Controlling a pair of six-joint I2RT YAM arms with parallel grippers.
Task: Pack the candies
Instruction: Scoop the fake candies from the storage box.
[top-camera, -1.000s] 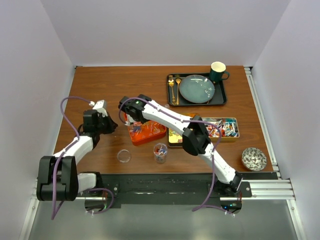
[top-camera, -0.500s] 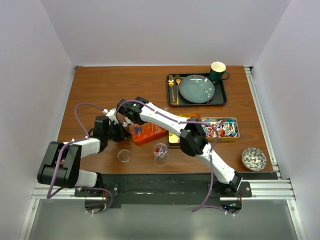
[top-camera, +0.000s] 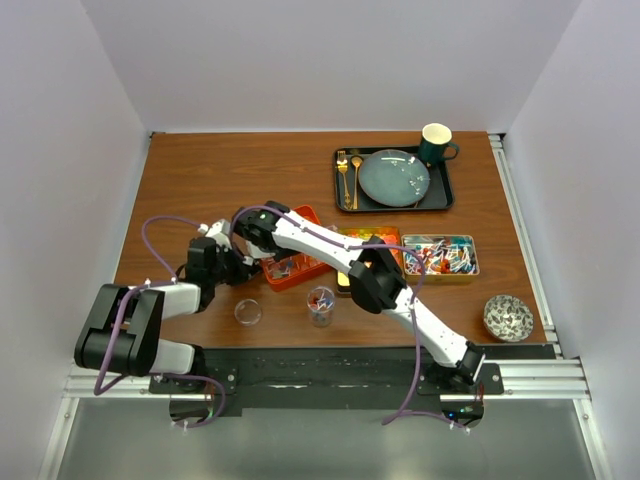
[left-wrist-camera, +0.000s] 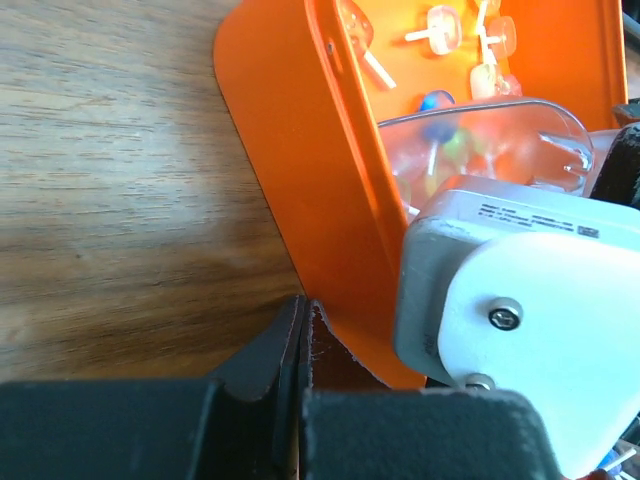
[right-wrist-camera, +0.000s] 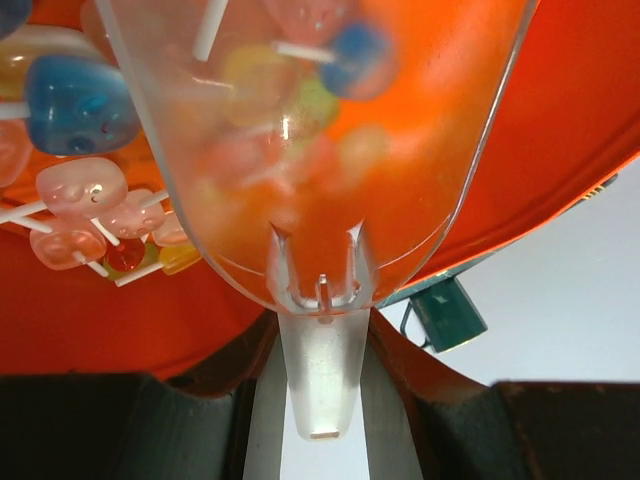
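My right hand is clenched on the handle of a clear scoop, whose bowl is down in the orange tray. The candies in there are small lollipops on white sticks, glossy and see-through: pink, blue, yellow, some blurred behind the scoop's plastic. My left hand is clamped shut on nothing, its tips at the tray's outer wall, low over the worktop.
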